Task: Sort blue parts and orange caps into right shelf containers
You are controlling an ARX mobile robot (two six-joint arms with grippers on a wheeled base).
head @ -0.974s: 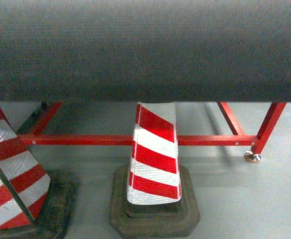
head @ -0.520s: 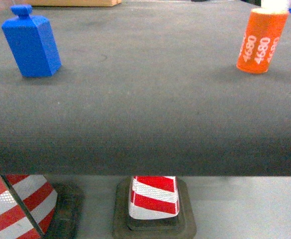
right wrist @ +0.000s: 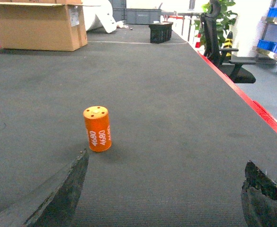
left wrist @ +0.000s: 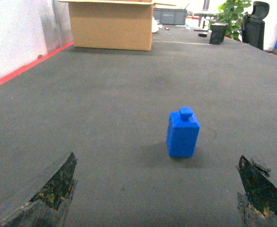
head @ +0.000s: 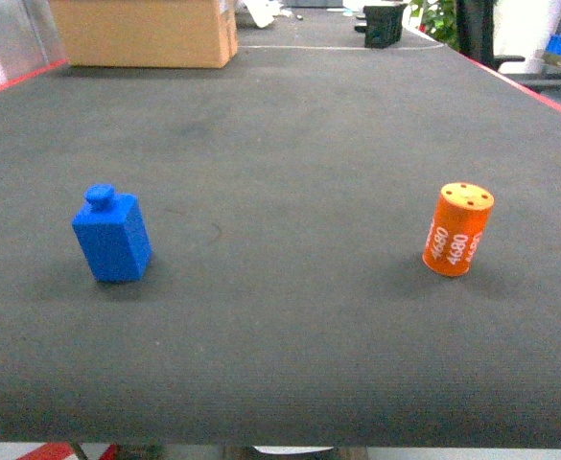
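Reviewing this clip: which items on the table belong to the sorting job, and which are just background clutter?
Belongs to the job:
- blue part, upright on the mat, left side
- orange cap, upright, printed 4680, right side

Just lying about:
- cardboard box at the far left end
- black crate at the far end
- office chair beside the table
- potted plant

A wide desk [head: 290, 144] topped with dark grey ribbed matting and edged in red carries everything here. In the head view a blue part [head: 112, 236] with a knob on top stands upright at 9 o'clock, and an orange cap [head: 456, 230] printed "4680" stands upright at 3 o'clock, well apart. A brown cardboard box [head: 144, 32] sits at 11 o'clock, far back.
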